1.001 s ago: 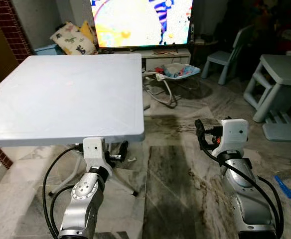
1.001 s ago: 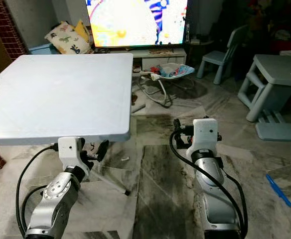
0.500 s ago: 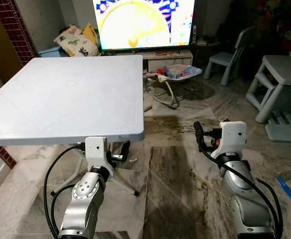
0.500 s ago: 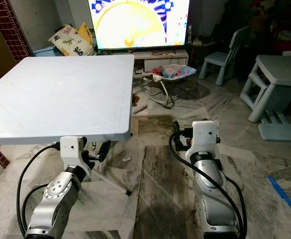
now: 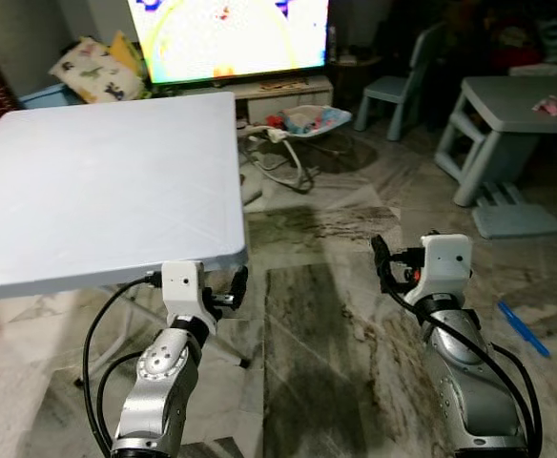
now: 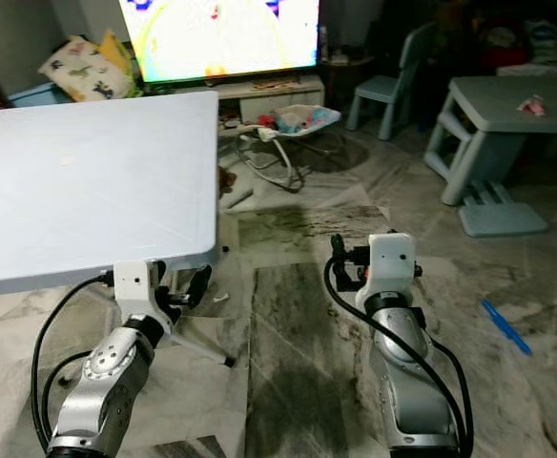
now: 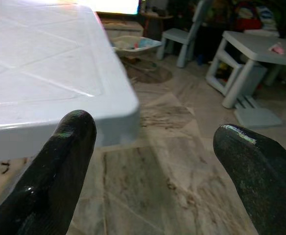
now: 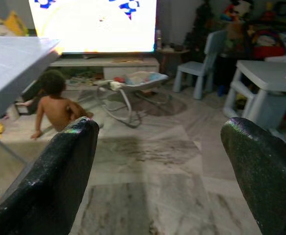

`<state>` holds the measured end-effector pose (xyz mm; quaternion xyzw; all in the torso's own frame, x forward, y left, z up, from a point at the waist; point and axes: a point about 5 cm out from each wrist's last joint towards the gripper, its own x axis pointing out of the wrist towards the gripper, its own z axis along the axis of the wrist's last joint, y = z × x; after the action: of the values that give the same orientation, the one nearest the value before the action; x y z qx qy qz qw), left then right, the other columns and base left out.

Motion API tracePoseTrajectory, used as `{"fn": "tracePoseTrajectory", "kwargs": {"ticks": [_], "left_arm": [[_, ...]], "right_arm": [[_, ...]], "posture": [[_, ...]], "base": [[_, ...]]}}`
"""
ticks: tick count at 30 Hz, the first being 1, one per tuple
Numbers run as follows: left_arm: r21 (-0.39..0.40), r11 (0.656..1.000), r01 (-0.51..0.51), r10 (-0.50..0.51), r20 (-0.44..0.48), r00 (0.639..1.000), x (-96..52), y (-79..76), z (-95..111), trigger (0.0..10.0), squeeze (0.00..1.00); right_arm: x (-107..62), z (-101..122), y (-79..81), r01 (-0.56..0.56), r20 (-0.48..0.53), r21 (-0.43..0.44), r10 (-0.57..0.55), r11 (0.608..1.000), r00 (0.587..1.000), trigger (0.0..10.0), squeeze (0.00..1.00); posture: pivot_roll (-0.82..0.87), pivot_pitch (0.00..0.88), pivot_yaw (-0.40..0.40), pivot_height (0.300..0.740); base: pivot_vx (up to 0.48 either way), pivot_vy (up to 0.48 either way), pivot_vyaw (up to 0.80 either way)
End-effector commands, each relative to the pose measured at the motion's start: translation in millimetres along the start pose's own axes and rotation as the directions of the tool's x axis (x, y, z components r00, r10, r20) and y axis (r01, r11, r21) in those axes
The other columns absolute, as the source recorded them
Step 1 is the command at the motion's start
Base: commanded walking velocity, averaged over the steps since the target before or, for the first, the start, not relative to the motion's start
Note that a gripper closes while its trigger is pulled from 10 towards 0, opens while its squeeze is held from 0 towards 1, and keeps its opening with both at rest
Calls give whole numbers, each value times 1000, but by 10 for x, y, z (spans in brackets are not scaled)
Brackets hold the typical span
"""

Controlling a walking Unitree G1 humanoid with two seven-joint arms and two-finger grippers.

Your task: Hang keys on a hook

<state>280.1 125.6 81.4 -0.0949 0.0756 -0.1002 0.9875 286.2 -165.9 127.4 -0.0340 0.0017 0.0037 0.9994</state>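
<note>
From my head cameras, my left gripper is just in front of the near corner of the white folding table, and my right gripper is held out over the marble floor. Beyond the table a lit television glows above a low stand, with a baby bouncer on the floor before it. A pale blue child's chair and small table stand to my right, and a blue pen-like stick, too small to identify, lies on the floor near my right arm.

From my left wrist, my fingers are spread apart, empty, the table edge just ahead.

From my right wrist, my fingers are likewise parted and empty. A person sits on the floor by the table leg.

I cannot make out any keys or hook.
</note>
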Motion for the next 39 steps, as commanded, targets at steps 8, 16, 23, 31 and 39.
{"fn": "tracePoseTrajectory", "kwargs": {"ticks": [8,16,23,31,39], "left_arm": [[15,1000,-2,2,25,1000,1,23,85,10000,0],[2,1000,-12,12,19,1000,7,62,70,10000,0],[-12,1000,-12,12,18,1000,14,51,70,10000,0],[-20,1000,-12,13,19,1000,15,41,69,10000,0],[-21,1000,-12,13,16,1000,11,36,63,10000,0]], "right_arm": [[11,26,21,1,9,16,-1,1000,1000,10000,0],[17,33,23,2,13,14,-2,1000,1000,10000,0],[27,36,14,7,12,15,-7,1000,1000,10000,0],[28,44,13,9,14,14,-9,1000,1000,10000,0],[20,47,1,12,14,11,-12,1000,1000,10000,0]], "posture": [[-56,0,66,740],[-59,0,68,740],[-60,0,65,740],[-64,0,64,740],[-67,0,63,740]], "base": [[0,0,-500],[0,0,0],[0,-148,0],[0,-389,0],[0,-397,0]]}}
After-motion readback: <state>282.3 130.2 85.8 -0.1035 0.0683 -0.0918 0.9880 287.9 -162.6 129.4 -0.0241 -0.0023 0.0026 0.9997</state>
